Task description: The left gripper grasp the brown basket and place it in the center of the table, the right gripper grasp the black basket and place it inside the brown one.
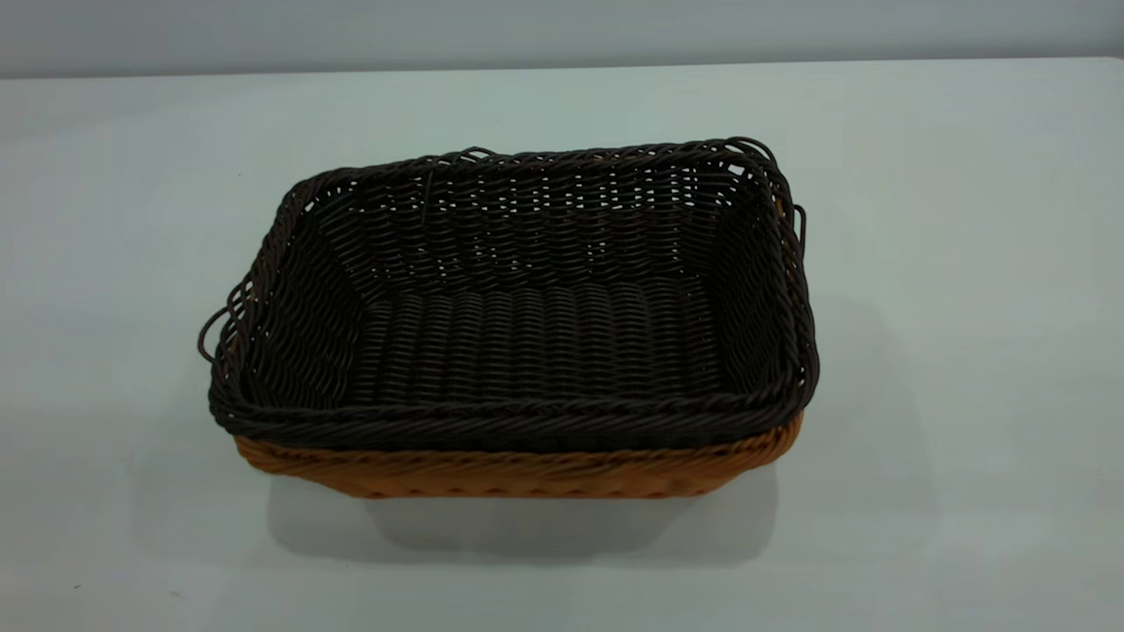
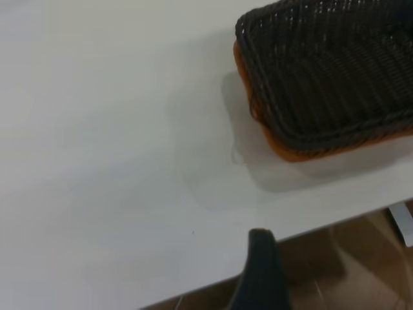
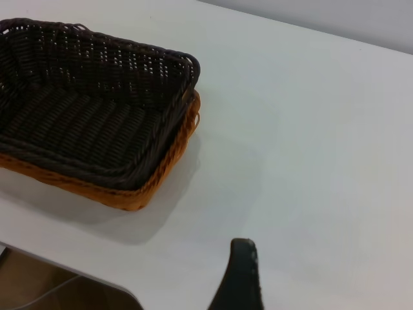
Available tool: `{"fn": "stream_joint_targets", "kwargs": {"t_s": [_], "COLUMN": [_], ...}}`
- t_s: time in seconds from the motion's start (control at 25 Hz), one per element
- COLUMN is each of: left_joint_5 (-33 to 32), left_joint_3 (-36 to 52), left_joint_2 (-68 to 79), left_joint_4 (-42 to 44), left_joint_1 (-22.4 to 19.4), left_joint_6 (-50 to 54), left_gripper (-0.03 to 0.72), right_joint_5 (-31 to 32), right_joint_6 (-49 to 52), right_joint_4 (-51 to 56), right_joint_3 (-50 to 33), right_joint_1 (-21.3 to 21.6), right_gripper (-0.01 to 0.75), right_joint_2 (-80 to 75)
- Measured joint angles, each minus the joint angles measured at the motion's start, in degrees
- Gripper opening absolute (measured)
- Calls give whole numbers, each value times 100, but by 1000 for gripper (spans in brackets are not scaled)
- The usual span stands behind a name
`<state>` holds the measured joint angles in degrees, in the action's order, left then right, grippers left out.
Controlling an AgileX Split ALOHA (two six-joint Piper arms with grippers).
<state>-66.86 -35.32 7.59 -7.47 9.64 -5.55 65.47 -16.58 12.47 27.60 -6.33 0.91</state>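
wicker black basket sits nested inside the brown basket mid-table; my left gripper and right gripper hang clear of the baskets, jaw state unclear.

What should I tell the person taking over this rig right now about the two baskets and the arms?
Left gripper: away from the baskets at the table edge, holding nothing.
Right gripper: also clear of the baskets, holding nothing.
The black basket sits nested inside the brown basket, about mid-table.
Done: both placements.
Left: nothing apparent; perhaps just park the arms.
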Motion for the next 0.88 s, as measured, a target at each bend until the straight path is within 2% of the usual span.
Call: {"fn": "stream_joint_targets", "kwargs": {"t_s": [0.36, 0.88], "left_joint_5": [239, 343], "left_joint_3": [701, 734], "left_joint_2": [-107, -107], "left_joint_4": [620, 651], "left_joint_1": [0, 0], "left_joint_6": [31, 30], "left_gripper": [537, 526], "right_joint_5": [0, 0], "right_joint_6": [0, 0], "right_joint_4": [-4, -4], "right_joint_3": [0, 0], "right_joint_1": [0, 0], "right_gripper": [574, 574], "right_joint_2": [0, 0]}}
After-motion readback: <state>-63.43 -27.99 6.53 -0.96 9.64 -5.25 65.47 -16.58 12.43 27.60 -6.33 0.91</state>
